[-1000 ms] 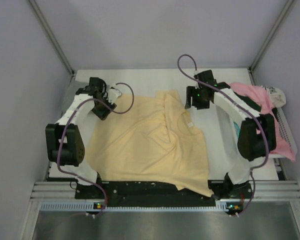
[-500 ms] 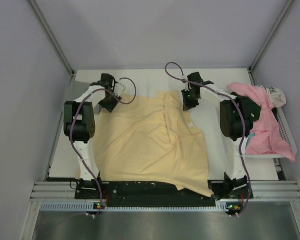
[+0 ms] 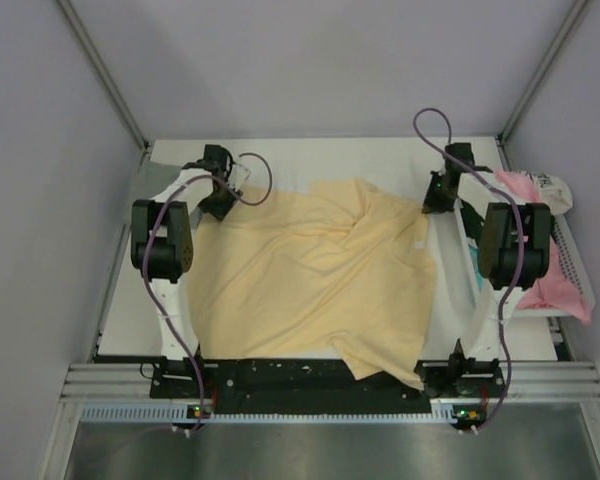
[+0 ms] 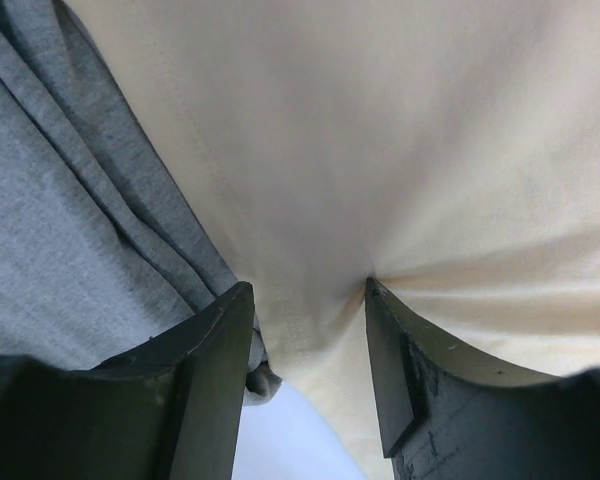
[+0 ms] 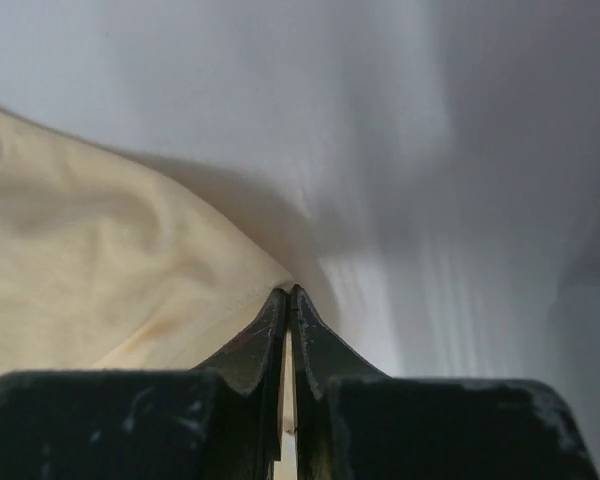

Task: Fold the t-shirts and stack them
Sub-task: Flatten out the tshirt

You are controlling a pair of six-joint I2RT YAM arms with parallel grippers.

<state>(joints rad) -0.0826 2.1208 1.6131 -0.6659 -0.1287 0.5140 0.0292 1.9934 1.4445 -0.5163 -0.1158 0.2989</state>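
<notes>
A pale yellow t-shirt [image 3: 300,280] lies spread and rumpled over the middle of the white table [image 3: 280,160]. My right gripper [image 3: 430,205] is at its far right corner, shut on the cloth's edge. In the right wrist view a sliver of yellow t-shirt [image 5: 110,260] shows between the closed fingertips [image 5: 276,310]. My left gripper [image 3: 218,207] is at the far left corner. In the left wrist view its jaws stand apart, with the tips pressed onto the yellow t-shirt [image 4: 380,150]. A grey t-shirt [image 4: 70,200] lies bunched beside the left finger [image 4: 215,370].
A pink t-shirt [image 3: 545,290] is heaped in a white tray [image 3: 572,250] at the table's right edge, behind the right arm. Grey walls close in the table on three sides. A black base rail [image 3: 280,378] runs along the near edge.
The right gripper shut on the yellow t-shirt's folded edge and dragged it to the right, opening the fold. The left arm moved to the far left corner, then held still.
</notes>
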